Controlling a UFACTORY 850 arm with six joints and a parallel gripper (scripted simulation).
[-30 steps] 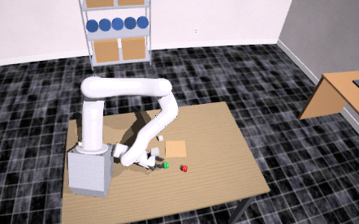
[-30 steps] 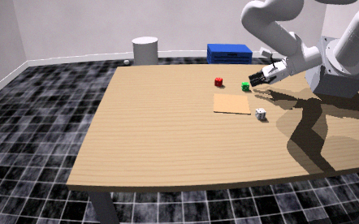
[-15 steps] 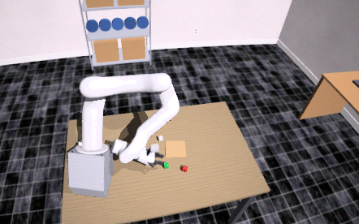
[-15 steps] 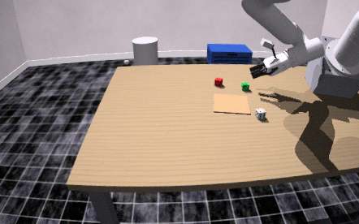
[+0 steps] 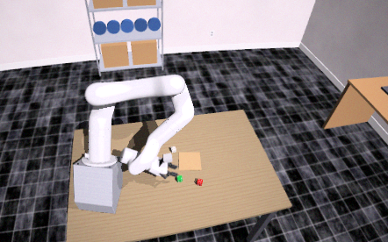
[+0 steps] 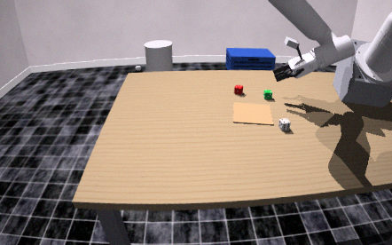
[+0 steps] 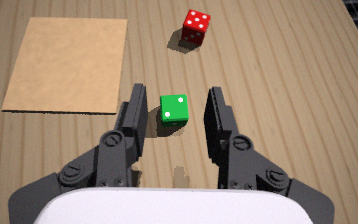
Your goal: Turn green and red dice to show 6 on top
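The jaws [image 5: 172,171] [image 6: 278,76] stand about half open, holding nothing; the green die [image 5: 179,179] [image 6: 268,94] [image 7: 174,108], two up, sits beyond their tips, so centre over it before lowering and gripping squarely

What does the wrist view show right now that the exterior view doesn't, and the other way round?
Only the wrist view: the two pips on top of the green die and the five on top of the red die can be read.

Only the exterior view: a blue box, a white cylinder and the arm's base.

Both: three dice and the mat, with no die on it.
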